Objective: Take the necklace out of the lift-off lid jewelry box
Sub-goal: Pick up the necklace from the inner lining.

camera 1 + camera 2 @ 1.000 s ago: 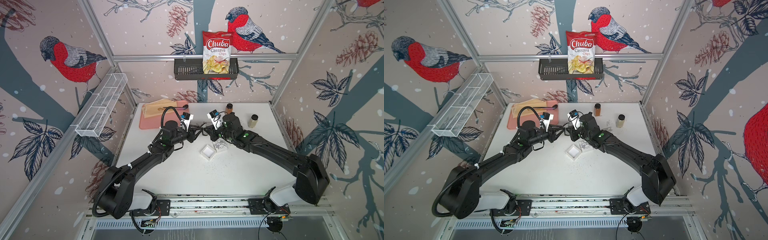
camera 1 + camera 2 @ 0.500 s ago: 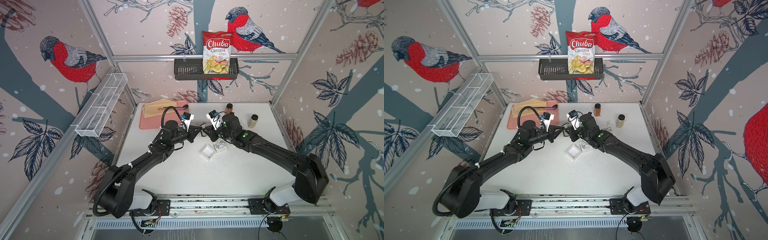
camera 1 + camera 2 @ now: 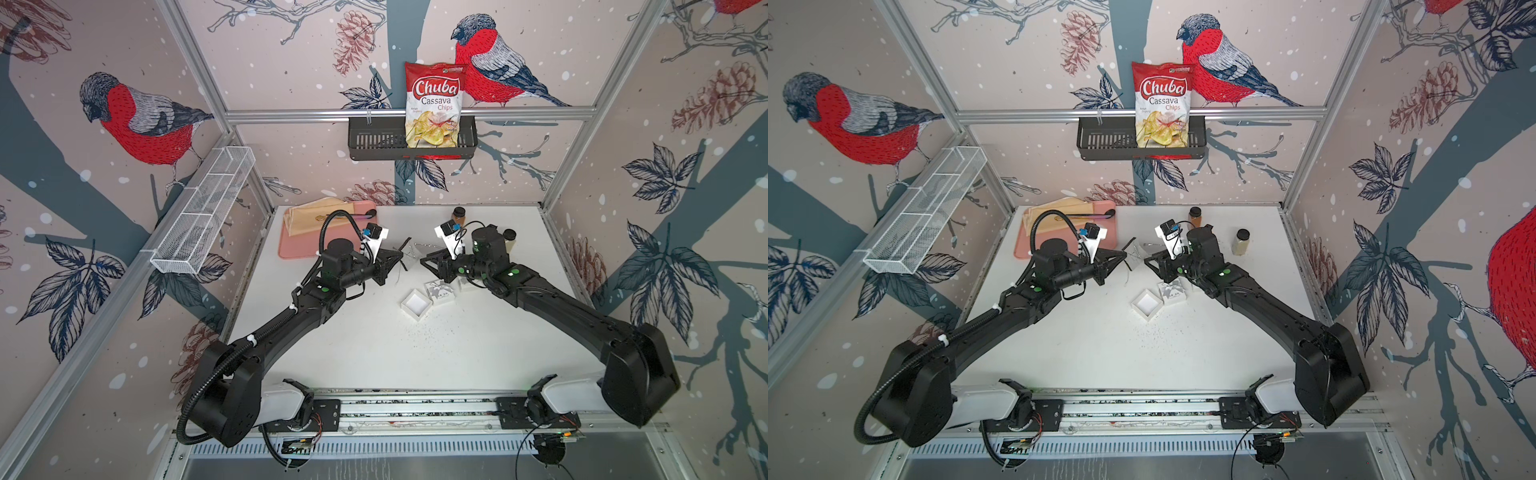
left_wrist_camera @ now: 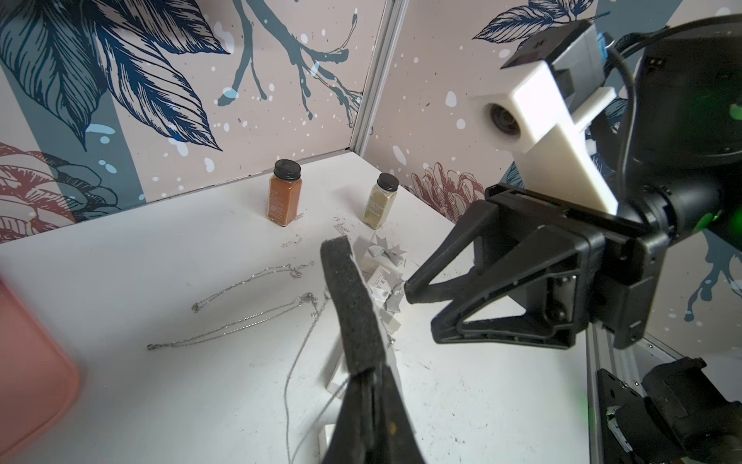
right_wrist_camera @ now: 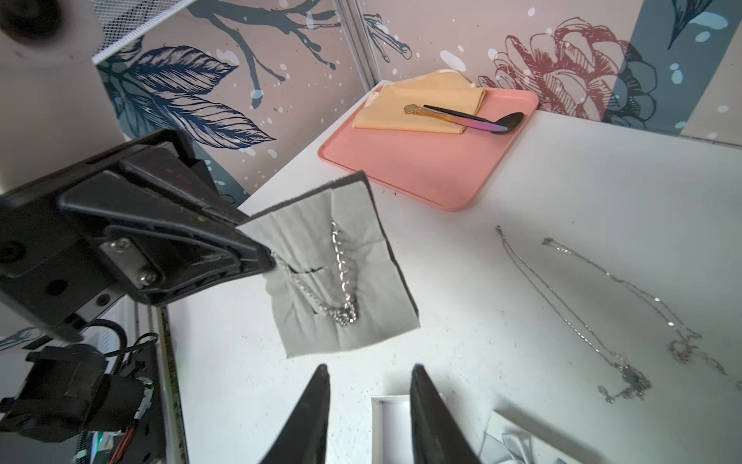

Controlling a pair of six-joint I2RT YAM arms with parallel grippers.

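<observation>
The white jewelry box base sits open on the table, its bow-topped lid beside it. Above the table behind them, my left gripper is shut on a corner of a grey foam pad. The silver necklace is fastened across that pad, and a length of chain dangles below it. My right gripper stands open just short of the pad, with nothing between its fingers. The left wrist view shows the pad edge-on, facing the right gripper.
Two thin necklaces lie loose on the table behind the box. A pink tray with a cloth and spoon sits at the back left. Two spice jars stand at the back right.
My left gripper has shut on the pad with the necklace. My right gripper has opened, let the pad go, and drawn back slightly.
</observation>
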